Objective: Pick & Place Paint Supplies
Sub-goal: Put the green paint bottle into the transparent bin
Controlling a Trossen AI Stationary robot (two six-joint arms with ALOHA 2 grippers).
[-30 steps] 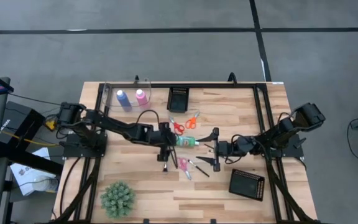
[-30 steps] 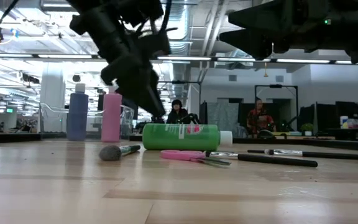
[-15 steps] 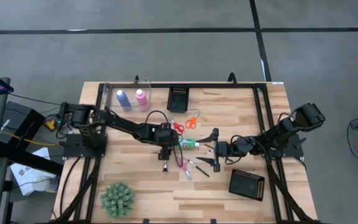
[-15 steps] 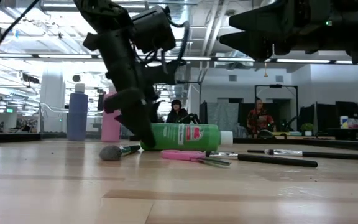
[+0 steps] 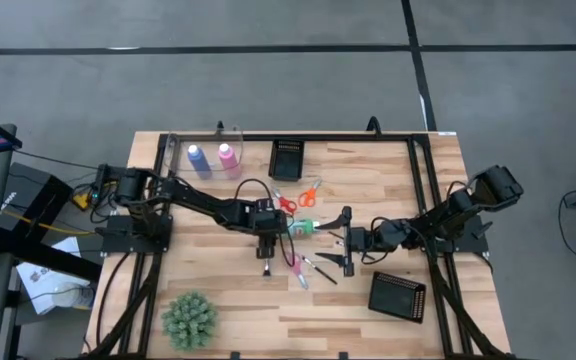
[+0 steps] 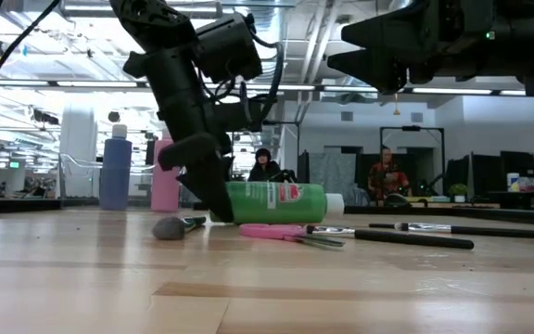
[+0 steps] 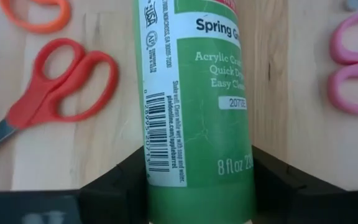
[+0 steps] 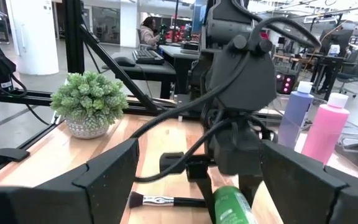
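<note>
A green bottle with a white cap lies on its side mid-table, cap toward the right. My left gripper is down over its base end, shut on it. My right gripper hovers open just right of the cap and touches nothing. Blue and pink bottles stand upright at the far left. Orange and red scissors lie beyond the green bottle, and pink scissors lie nearer. Dark brushes and one grey-tipped brush lie flat. My left gripper holds the green bottle at its base end, pinched between the two fingers, one on each side of the round wall. The fingers come from above, slanting down, across the bottle's length. The bottle lies on its side on the table.
A black mesh tray sits at the far edge, another near right. A spiky green plant stands near left. A clear holder surrounds the blue and pink bottles. People sit in the room behind.
My left gripper has come down, from above the green bottle's base end to around it. The bottle has stayed lying in place. The right arm has kept still.
</note>
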